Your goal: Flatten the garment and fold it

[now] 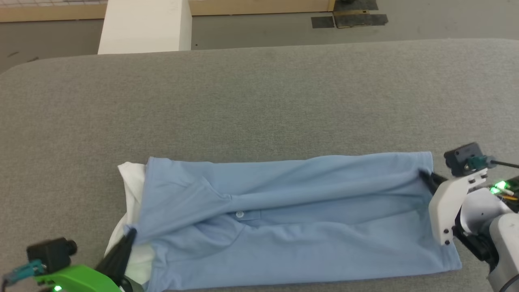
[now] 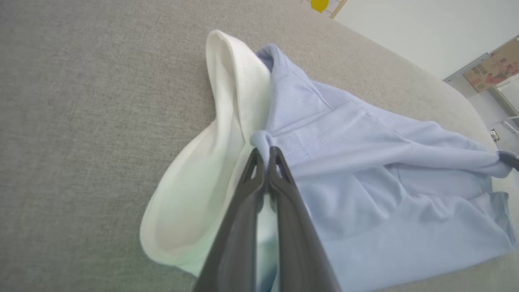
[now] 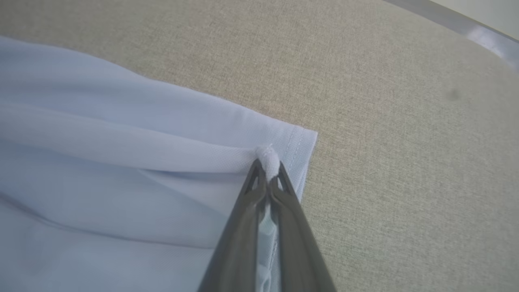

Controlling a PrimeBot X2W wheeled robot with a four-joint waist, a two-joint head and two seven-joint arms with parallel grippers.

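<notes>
Head view: the garment (image 1: 292, 219) lies lengthwise across the near part of the grey counter (image 1: 259, 101) in a long, creased band. Its white collar (image 1: 129, 178) is at the left end, its hem at the right, and a button (image 1: 239, 214) sits near the middle. The left gripper (image 1: 130, 234) meets the cloth beside the collar, and the right gripper (image 1: 423, 176) meets the hem end.

Left wrist view: the jaws are clenched on a small bunch of blue cloth just beside the collar.

Right wrist view: the jaws are clenched on a pinch of hem near the garment's corner.
</notes>
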